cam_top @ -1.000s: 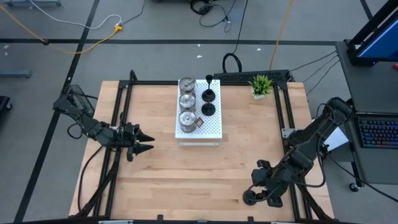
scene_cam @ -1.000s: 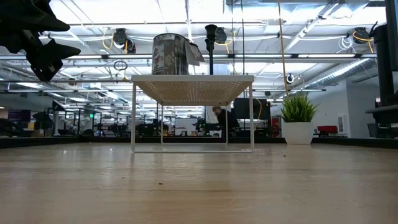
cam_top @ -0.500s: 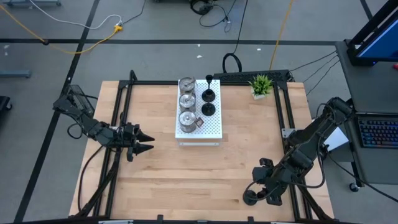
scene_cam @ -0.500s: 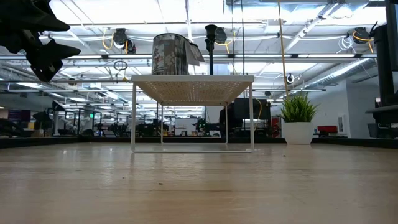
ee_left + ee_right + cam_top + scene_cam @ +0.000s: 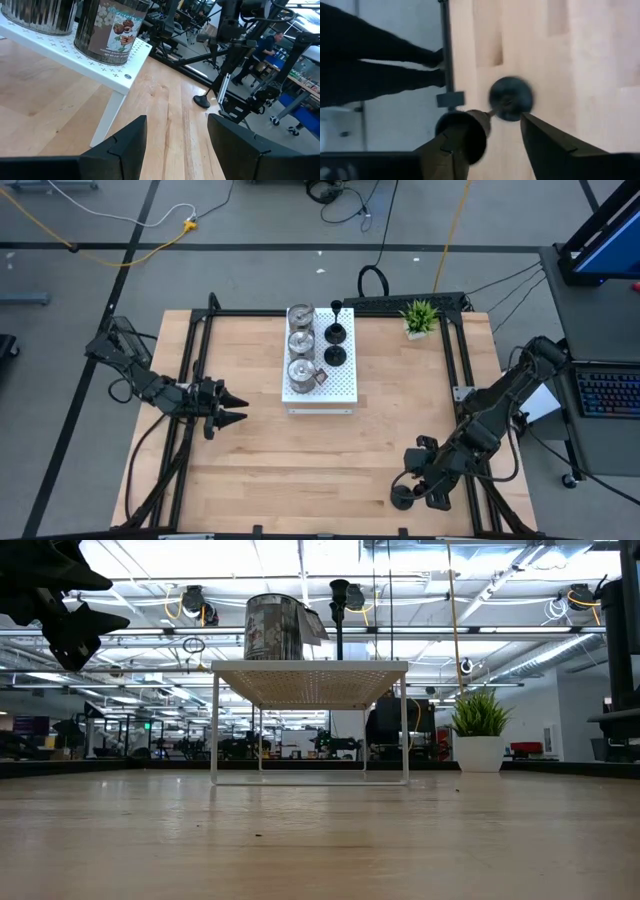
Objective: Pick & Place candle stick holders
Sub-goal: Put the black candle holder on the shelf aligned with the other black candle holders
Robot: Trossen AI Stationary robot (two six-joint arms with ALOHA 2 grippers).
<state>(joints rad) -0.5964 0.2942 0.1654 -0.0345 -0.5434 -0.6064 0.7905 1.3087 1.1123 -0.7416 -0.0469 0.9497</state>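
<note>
One black holder [image 5: 510, 98], round base, thin stem, upright between the right tool's [image 5: 492, 137] parted fingers.

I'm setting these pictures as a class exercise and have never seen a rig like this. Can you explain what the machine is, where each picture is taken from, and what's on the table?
It is a robot with two dark arms at a wooden table. Each arm ends in a two-finger end effector.

One camera looks straight down, one sits at table-top height, and one rides on each wrist.

In the middle stands a white perforated stand. It carries three silver food cans and two black holders. A potted plant sits at the far corner.

The left end effector hangs open and empty beside the stand.

The right end effector is at the near right edge. A third black holder stands upright just in front of it. It is not yet gripped.
</note>
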